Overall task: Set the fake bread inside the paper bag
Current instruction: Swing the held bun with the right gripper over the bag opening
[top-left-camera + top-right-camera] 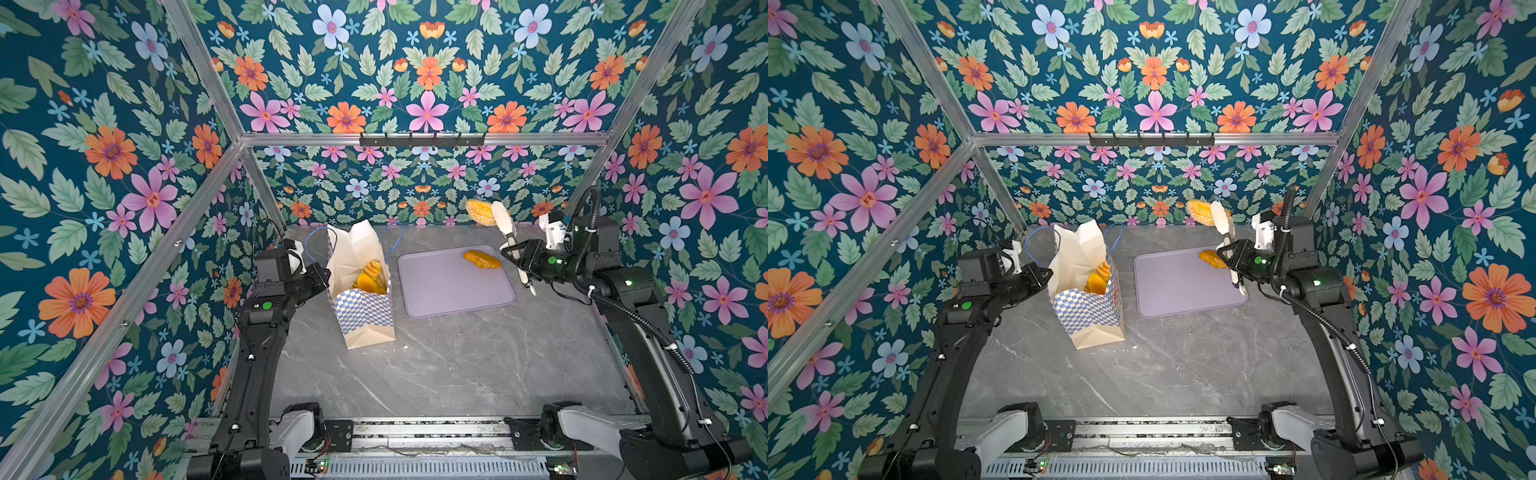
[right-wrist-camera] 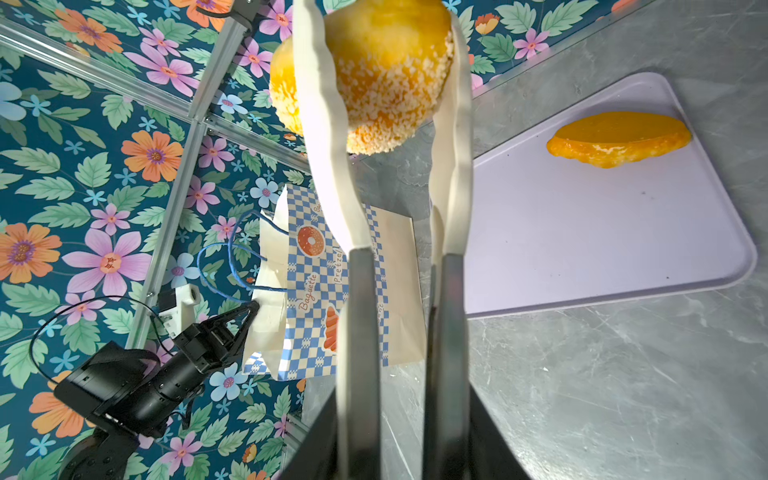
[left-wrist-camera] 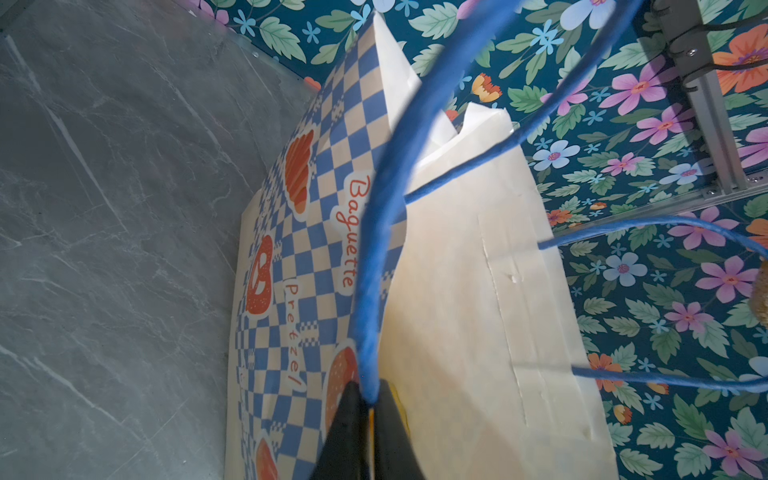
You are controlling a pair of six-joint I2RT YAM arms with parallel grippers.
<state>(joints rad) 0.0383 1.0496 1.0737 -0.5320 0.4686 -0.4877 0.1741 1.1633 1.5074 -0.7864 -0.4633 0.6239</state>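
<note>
paper bag [image 1: 355, 249]: matt cream paper, creased, printed chequer band. cord handles [image 3: 376, 257]: blue twisted fibre, fuzzy. tray [image 1: 449, 286]: lilac plastic, smooth, satin. desk [image 1: 457, 365]: grey marble-look, smooth, faint sheen. seeded bun [image 2: 390, 83]: yellow, glossy top, rough gritty crumb coat. flat pastry [image 2: 619, 137]: orange, smooth glossy face, bumpy pale-flecked edge. tongs [image 2: 334, 187]: white smooth matt tips, look plastic or silicone; bare grey metal shanks. frame [image 1: 291, 138]: brushed aluminium-look bars. wall [image 1: 104, 166]: matt floral print.
</note>
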